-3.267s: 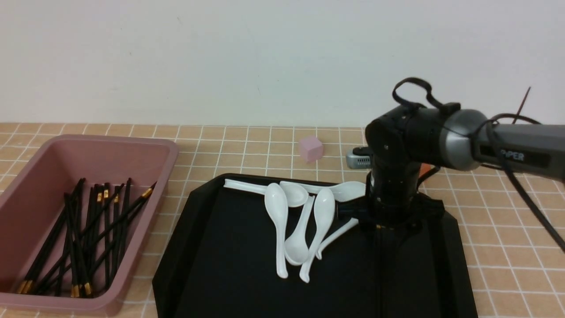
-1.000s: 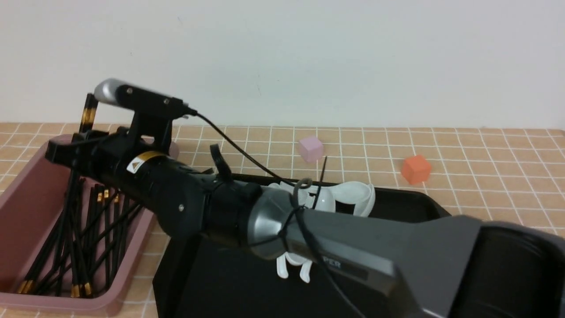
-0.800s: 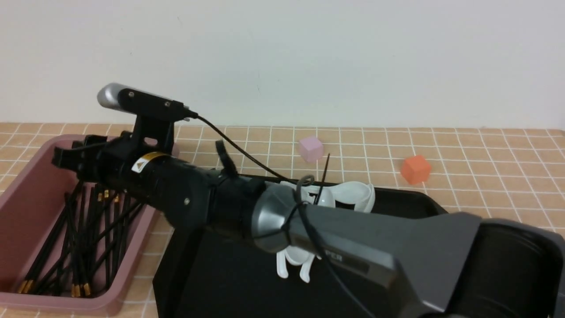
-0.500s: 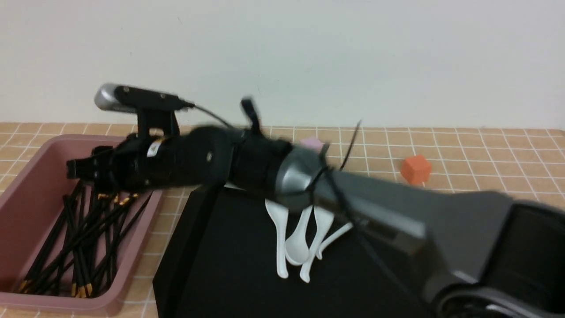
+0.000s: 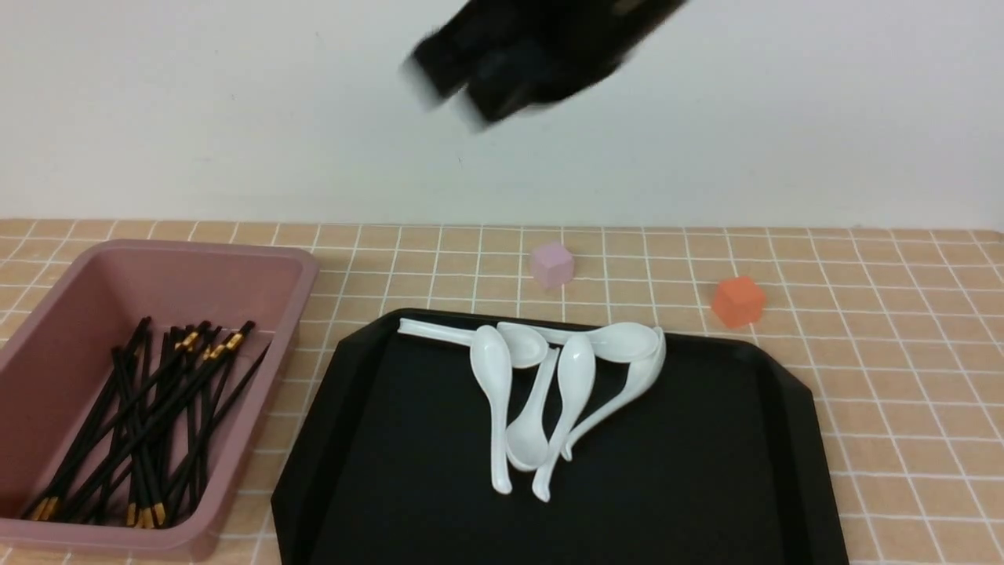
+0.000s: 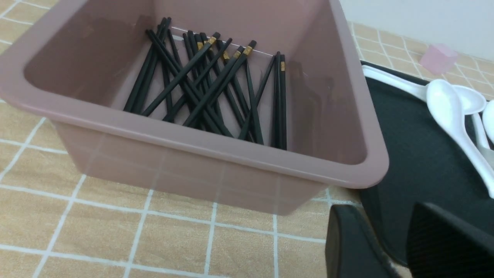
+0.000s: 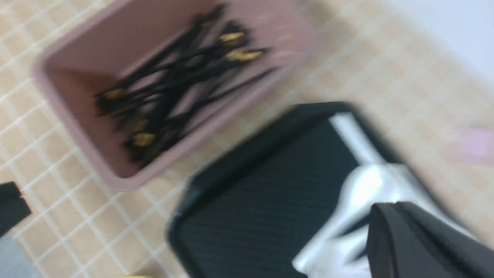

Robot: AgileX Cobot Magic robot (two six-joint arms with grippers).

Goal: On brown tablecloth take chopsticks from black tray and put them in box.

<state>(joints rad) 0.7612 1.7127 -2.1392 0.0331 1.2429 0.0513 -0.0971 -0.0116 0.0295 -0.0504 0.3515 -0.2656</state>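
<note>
R gripper (image 5: pixel 463 86) clenched empty, up at frame top — chopsticks (image 5: pixel 141 424) all in box (image 5: pixel 302 271), lower left; tray (image 5: pixel 376 486) just spoons (image 5: pixel 541 392) — prob. done.

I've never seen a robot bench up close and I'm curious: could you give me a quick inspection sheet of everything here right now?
Surface: brown tablecloth, checked with thin white lines.
Job's things: chopsticks piled in the box; no chopsticks seen on the black tray.
Clutter: white spoons heaped on the tray; pink cube and orange cube on the cloth behind it.
Pincers: left pincer open, empty, low beside the box; right pincer shut, empty, raised, blurred.
Cables: nothing seen.
Surroundings: plain white wall.
</note>
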